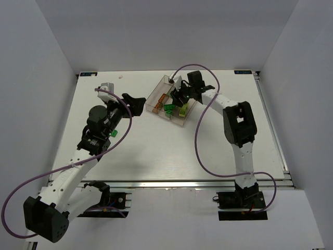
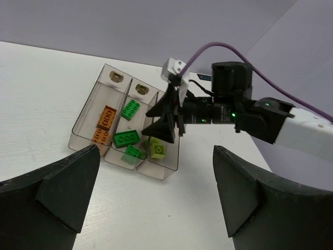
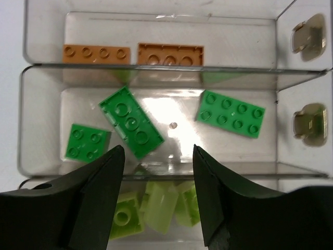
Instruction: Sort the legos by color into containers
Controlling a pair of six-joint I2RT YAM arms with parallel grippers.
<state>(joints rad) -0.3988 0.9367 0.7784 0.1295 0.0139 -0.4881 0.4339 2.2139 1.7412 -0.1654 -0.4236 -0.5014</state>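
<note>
We find little to read: two small blue labels (image 1: 87, 73) sit at the far corners of the tabletop (image 1: 156, 156), their print too small to make out.

The tray (image 1: 157, 89) lies toward the far middle of the tabletop, set at a slant. Its three clear bins (image 3: 156, 23) are joined side by side, with a tan mark (image 3: 307, 121) at one end (two of these marks show in the right wrist view). One outer bin holds two long orange-brown bricks (image 3: 170, 53) lying end to end. The middle bin holds three bright green bricks (image 3: 131, 123): a small square one, a longer one apparently underside up, and another long one with its studs up. The other outer bin holds a heap of pale yellow-green bricks (image 3: 156, 208), partly hidden behind the fingers (image 3: 88, 203).

The right end effector (image 3: 158, 172) hangs just above the tray, fingers apart with nothing between them. In its own view the gap sits over the wall between the green and yellow-green bins.

The left end effector (image 2: 156, 192) is spread wide and empty. It is to the left of the tray, apart from it and facing it.

A small green bit (image 1: 113, 133) shows by the left arm (image 1: 99, 130); we cannot tell whether it is a brick.
</note>
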